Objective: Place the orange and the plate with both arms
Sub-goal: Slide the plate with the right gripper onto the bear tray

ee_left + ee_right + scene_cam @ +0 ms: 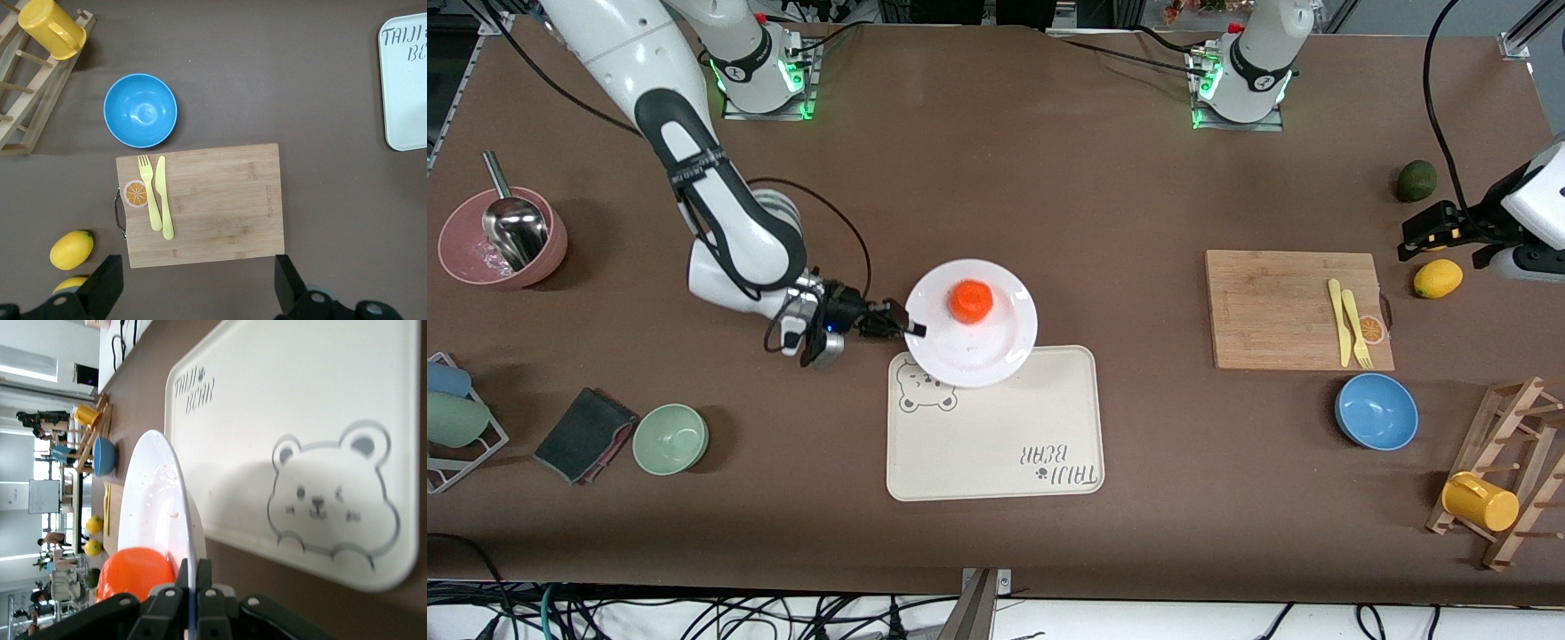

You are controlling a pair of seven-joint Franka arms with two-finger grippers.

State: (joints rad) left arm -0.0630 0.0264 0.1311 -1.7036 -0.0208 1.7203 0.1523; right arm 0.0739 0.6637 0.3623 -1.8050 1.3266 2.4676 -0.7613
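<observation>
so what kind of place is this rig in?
Likely a robotics lab staged as a kitchen: bolted-down arm bases on a brown-covered table, loose cables below its edge, kitchen props like the cutting board and bear-print tray.

Plate (996, 351): glossy white, ceramic by the look, smooth; light glints along its rim where the right gripper (903, 325), black matt plastic fingers, pinches it shut.

Orange (970, 300) on the plate: bright skin, faint sheen.

Tray (996, 444) under the plate's edge, just beside that gripper: cream, matt, smooth, grey printed bear.

Table cover (1049, 178): brown, matt, cloth-like.

Under the left gripper (197, 283), black matt fingers spread wide: cutting board (213, 200), pale wood with visible grain, dull metal handle. Knife and fork (157, 197) on it: yellow matt plastic. Blue bowl (140, 110) just past the board: smooth, glossy. Lemon (71, 249) near one finger: slightly shiny skin.
</observation>
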